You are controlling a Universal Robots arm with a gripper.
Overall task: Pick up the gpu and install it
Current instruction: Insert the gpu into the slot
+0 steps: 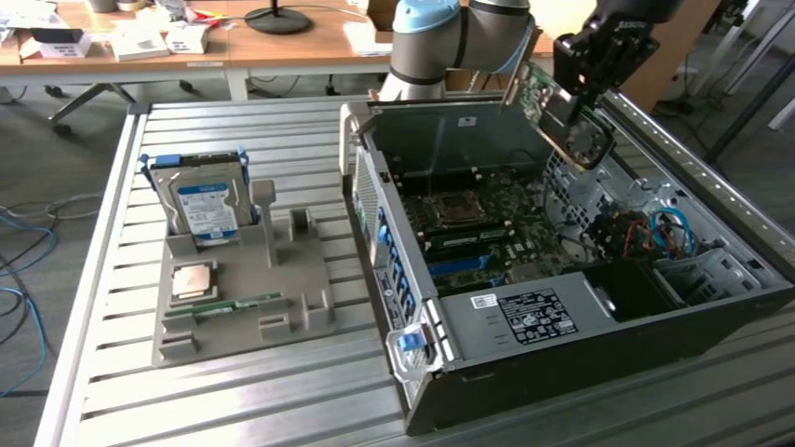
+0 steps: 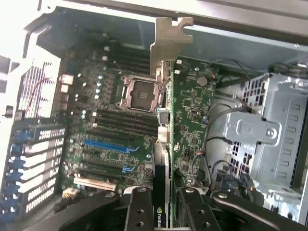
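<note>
Black gripper (image 2: 166, 208), partly closed, clamps the thin green circuit-card gpu (image 2: 188, 125) with silver bracket (image 2: 171, 43) just beneath it, over the open grey metal computer case (image 1: 472, 126), where a tilted card would likely jam beside the blue slot (image 2: 108, 146) below.

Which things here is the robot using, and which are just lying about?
In use: black gripper clamped on green circuit card with silver bracket; open grey computer case.
Lying about: silver hard drive with blue label, slim green memory stick, tan square chip, grey tray.
</note>
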